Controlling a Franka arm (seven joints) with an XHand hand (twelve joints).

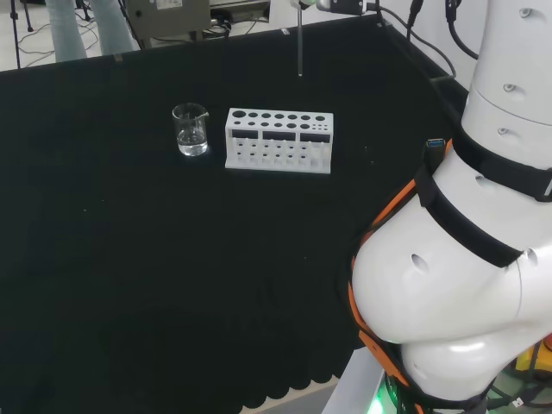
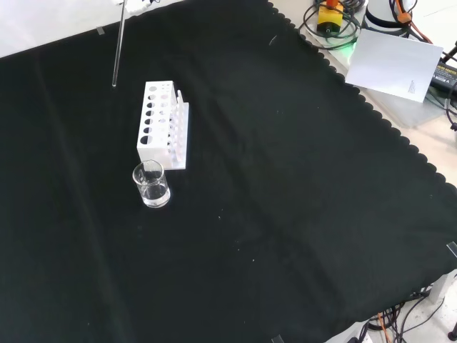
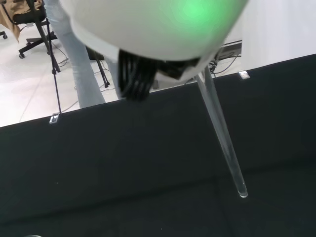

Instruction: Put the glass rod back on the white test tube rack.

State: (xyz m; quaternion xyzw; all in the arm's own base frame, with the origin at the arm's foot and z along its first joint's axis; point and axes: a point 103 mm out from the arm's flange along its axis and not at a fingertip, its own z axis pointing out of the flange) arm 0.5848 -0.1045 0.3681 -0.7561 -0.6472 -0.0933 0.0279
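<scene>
The glass rod (image 1: 299, 43) hangs upright in the air, held at its upper end by the hand (image 1: 326, 4) at the top edge of the head view. In the front view the rod (image 2: 118, 46) hangs down from the hand (image 2: 140, 3), and its lower tip is up and left of the white test tube rack (image 2: 163, 125). The rack (image 1: 279, 141) stands on the cloth, nearer than the rod's tip in the head view, and its holes look empty. In the wrist view the rod (image 3: 222, 133) slants out from under the blurred white hand (image 3: 148, 24) over black cloth.
A small clear beaker (image 1: 191, 129) stands just left of the rack in the head view and in front of the rack (image 2: 151, 184) in the front view. The arm's white links (image 1: 466, 259) rise at the head view's right. A white sheet (image 2: 396, 64) and cables lie beyond the cloth's scalloped edge.
</scene>
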